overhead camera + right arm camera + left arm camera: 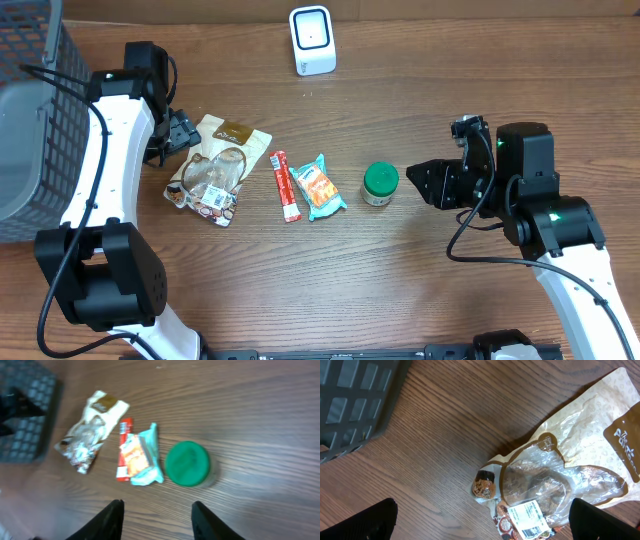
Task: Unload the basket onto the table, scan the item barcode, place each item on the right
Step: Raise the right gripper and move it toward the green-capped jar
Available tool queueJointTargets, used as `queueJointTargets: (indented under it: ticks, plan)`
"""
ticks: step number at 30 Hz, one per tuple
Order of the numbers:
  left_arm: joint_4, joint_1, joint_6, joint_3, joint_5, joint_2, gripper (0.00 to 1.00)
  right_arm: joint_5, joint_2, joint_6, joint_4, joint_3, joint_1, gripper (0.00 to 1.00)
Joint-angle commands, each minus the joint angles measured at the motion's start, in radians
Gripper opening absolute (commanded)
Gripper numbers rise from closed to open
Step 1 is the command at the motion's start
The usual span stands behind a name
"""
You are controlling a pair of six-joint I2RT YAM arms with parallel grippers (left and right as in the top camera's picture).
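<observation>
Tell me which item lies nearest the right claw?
The round green-lidded jar, before the right claw; teal packet, red stick and brown bag lie farther off.

A dark grey mesh basket (30,50) stands at ten o'clock on the brown wooden table (330,290), reaching the left edge.

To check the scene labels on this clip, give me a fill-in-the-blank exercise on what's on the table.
The jar nearest the right gripper has a ____ lid. Between the cookie bag and the teal packet lies a ____ stick. The left gripper, beside the cookie bag, holds ____.
Missing words: green; red; nothing.
</observation>
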Motion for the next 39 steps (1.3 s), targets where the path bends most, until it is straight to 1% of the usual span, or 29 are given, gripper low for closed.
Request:
queueJointTargets:
  ticks: [1,10,20,32,39]
  plan:
    - [-0.002,-0.002,0.001,0.019,-0.014,-0.008,1.0,0.087,0.0,0.045,-0.006,0.019,0.0,0.5]
    - [-0.002,-0.002,0.0,0.019,-0.014,-0.008,1.0,0.09,0.0,0.045,-0.013,0.019,0.0,0.58]
    - [-0.002,-0.002,0.001,0.019,-0.014,-0.008,1.0,0.131,0.017,0.045,-0.028,0.019,0.0,0.59]
    - [-0.002,-0.002,0.0,0.019,-0.014,-0.008,1.0,0.13,0.151,0.045,-0.035,0.019,0.0,0.63]
    - [-0.002,-0.002,0.001,0.019,-0.014,-0.008,1.0,0.13,0.185,0.045,-0.026,0.019,0.0,0.63]
